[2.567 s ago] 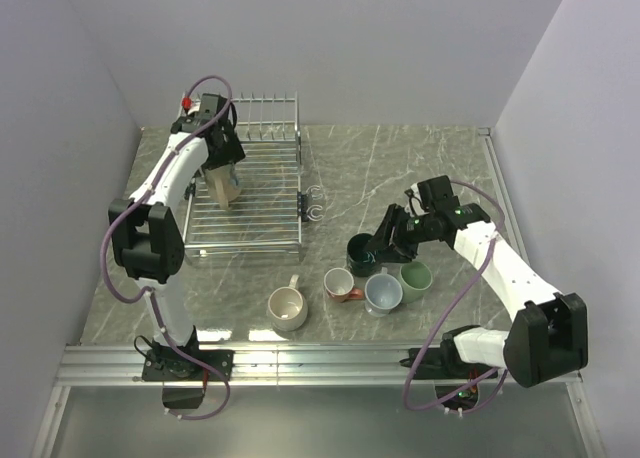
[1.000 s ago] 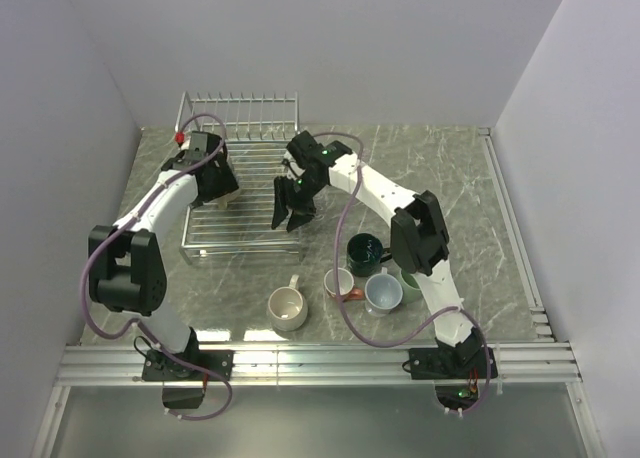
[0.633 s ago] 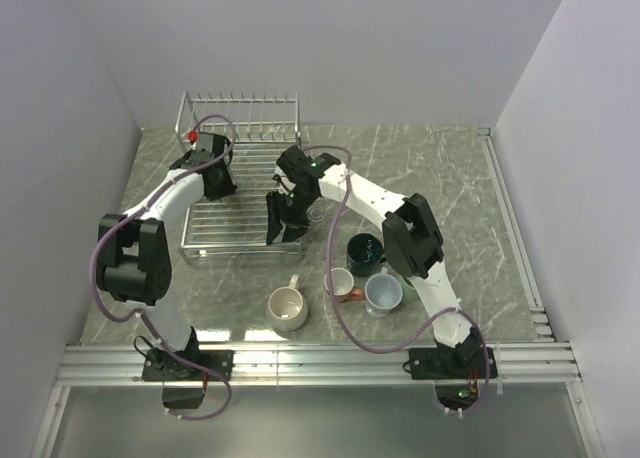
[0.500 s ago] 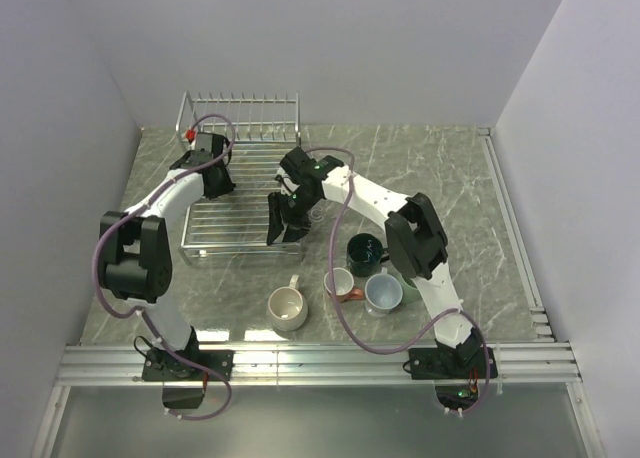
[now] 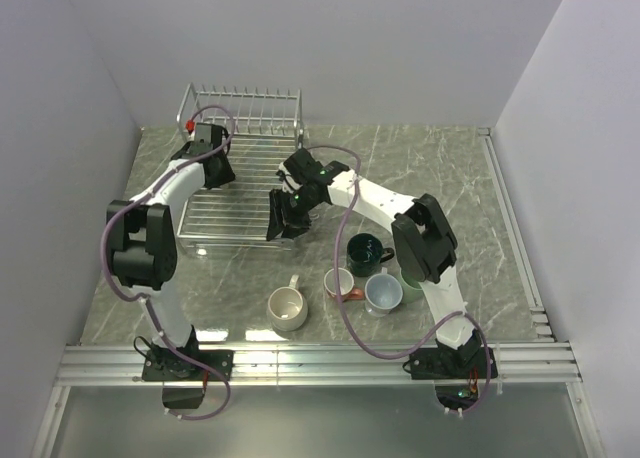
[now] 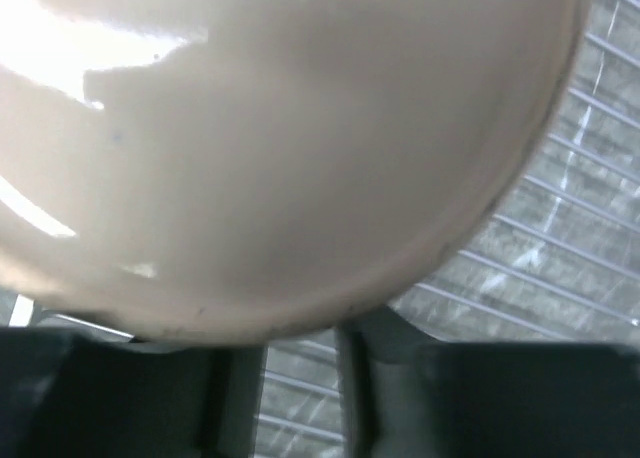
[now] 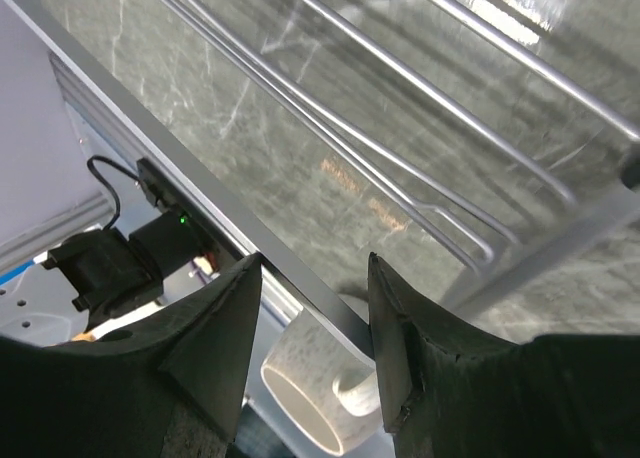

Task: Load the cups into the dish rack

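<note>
Clamps tan mug (image 6: pixel 270 148) in L gripper (image 5: pixel 211 171) above rack (image 5: pixel 240 193) far-left for loading. Holds R gripper (image 7: pixel 313 270) apart at near-right corner, prob. to steady.

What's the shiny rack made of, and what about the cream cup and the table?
The dish rack looks like metal wire: thin, silvery bars with bright glints. The cream cup seems to be glazed ceramic, thick-walled and smooth. The table looks like grey-green marble with white veins, though it may just be a printed surface.
</note>
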You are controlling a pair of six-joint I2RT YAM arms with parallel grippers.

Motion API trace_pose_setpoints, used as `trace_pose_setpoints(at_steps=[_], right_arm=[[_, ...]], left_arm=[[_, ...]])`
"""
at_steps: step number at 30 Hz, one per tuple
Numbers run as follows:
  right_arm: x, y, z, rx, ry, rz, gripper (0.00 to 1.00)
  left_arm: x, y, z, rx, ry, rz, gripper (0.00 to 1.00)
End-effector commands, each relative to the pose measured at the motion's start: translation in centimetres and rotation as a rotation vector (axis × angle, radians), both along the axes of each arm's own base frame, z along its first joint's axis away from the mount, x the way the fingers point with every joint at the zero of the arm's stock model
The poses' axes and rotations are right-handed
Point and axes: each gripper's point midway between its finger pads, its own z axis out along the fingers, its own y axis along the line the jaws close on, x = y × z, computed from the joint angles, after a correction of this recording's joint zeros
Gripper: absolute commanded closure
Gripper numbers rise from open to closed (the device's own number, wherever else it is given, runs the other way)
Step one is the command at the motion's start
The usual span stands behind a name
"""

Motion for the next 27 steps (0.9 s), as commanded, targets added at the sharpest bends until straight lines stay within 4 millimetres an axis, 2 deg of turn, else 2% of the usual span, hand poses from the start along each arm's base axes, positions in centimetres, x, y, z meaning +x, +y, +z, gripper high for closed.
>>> trace_pose_setpoints(at_steps=[1,2,4,5,9,10,12,13,15,16,21,24,26,27], right_arm=[[-5.0,-3.0,-0.2,-0.131,0.152,0.031,0.47],[-4.9,-3.0,-0.2,-0.128,0.146,0.029,0.47],[-5.0,-3.1,0.1,-0.12,0.141,0.025,0.46],[-4.9,-3.0,0.4,-0.108,0.133,0.025,0.45],[-5.0,-2.8,0.7,-0.089,0.129,0.03,0.43],[-5.0,-2.7,0.9,-0.085,0.125,0.033,0.43],[-4.8,-2.5,1.5,-0.07,0.112,0.035,0.41],[-4.7,-2.5,1.9,-0.065,0.101,0.04,0.41],[-4.4,-2.3,2.8,-0.052,0.083,0.043,0.39],[-4.4,-2.2,3.2,-0.047,0.067,0.048,0.38],[-3.7,-2.2,6.5,-0.017,-0.007,0.058,0.33],[-3.6,-2.2,8.3,0.005,-0.036,0.066,0.27],[-3.5,-2.6,9.7,0.01,-0.067,0.067,0.27],[-3.2,-2.8,10.3,0.013,-0.083,0.06,0.26]], left_arm=[[1.3,1.4,-1.3,-0.028,0.024,0.029,0.57],[0.9,1.4,-1.3,-0.031,0.03,0.031,0.47],[0.3,1.3,-0.4,-0.041,0.017,0.027,0.4],[-0.4,1.3,-0.7,-0.042,0.03,0.03,0.34],[-2.0,1.7,0.9,-0.039,0.026,0.042,0.27],[-2.2,1.6,2.1,-0.042,0.004,0.043,0.23],[-2.9,1.6,3.2,-0.044,0.002,0.041,0.2],[-3.0,1.6,4.7,-0.046,-0.022,0.042,0.16],[-3.9,1.7,5.8,-0.045,-0.022,0.055,0.16],[-4.1,1.8,7.5,-0.049,-0.055,0.055,0.15],[-6.4,1.8,11.5,-0.054,-0.112,0.066,0.09],[-7.8,1.8,12.5,-0.064,-0.113,0.07,0.07],[-8.8,1.7,12.8,-0.076,-0.108,0.075,0.07],[-9.5,1.6,13.6,-0.085,-0.126,0.076,0.07]])
